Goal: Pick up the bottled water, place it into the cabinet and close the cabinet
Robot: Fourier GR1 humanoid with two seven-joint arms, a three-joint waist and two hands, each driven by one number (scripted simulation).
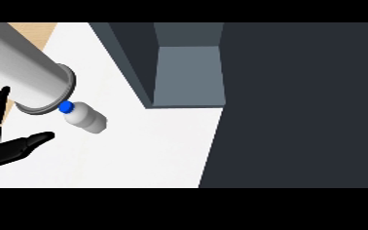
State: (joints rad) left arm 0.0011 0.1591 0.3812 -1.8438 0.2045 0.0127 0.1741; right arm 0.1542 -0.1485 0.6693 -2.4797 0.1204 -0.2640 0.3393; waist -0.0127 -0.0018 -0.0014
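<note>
The bottled water (87, 118), clear with a blue cap, is on the white counter (158, 146) at the left, its cap pointing toward the upper left. A grey cylinder crosses the upper left corner, and its rimmed end sits right by the cap. My left hand (23, 147) shows at the left edge below the bottle, a straight finger pointing right, apart from the bottle and holding nothing. The cabinet (188, 73) stands open to the right of the bottle, its grey inside bare. The right hand is out of view.
The cabinet's dark door (295, 102) fills the right side of the view, swung out over the counter's right part. A dark cabinet wall (133, 58) runs along the counter's back. A strip of wood-coloured surface (32, 31) shows at the top left.
</note>
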